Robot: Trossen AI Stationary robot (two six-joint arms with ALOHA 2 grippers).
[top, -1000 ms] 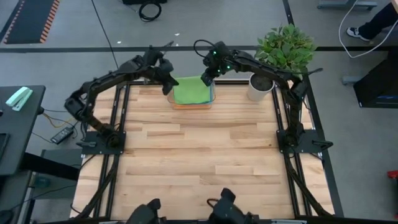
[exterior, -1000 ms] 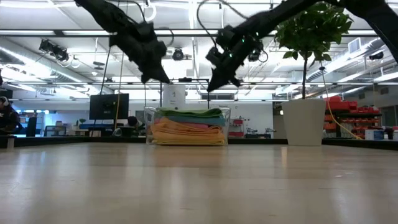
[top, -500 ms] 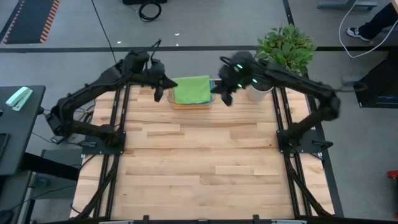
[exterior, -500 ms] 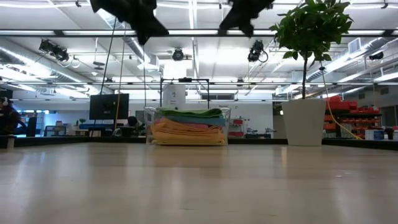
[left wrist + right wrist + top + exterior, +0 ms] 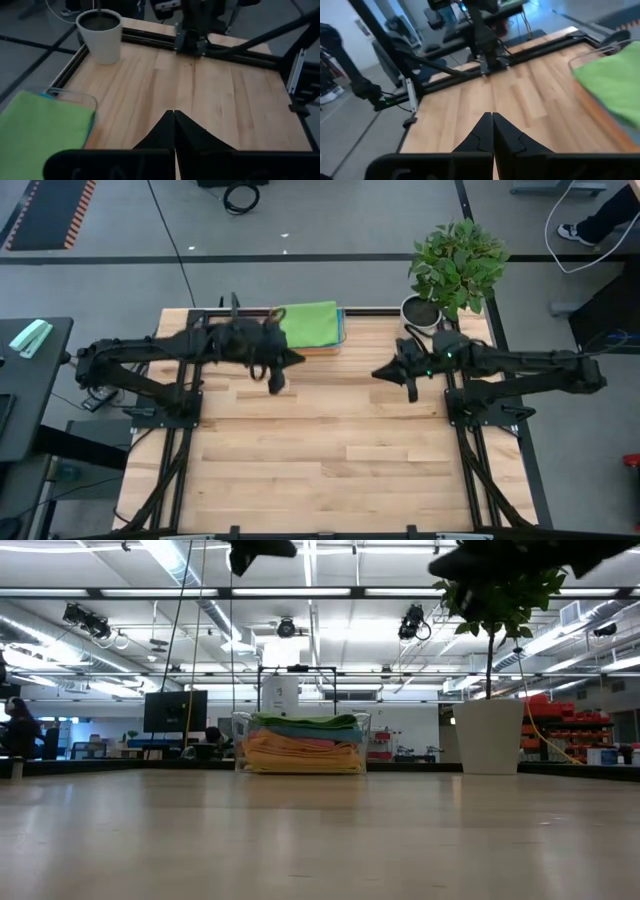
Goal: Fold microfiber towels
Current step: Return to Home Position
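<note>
High view: towels [image 5: 308, 325] stacked in bin [image 5: 75, 93], far edge. Jaws of left arm [image 5: 215, 340] and right arm [image 5: 500, 362] closed, empty. Retract level over surface [image 5: 320, 440]; steer clear of plant [image 5: 455, 255].

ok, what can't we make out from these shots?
- Towel count: in the high view the green towel covers the rest; in the low view the layers in the bin blur together.
- Left gripper and right gripper: cut off by the low view's top edge.
- Bin: cropped by each wrist view's edge, only a corner shows.
- Person, low view's far left: too small to tell what they do.
</note>
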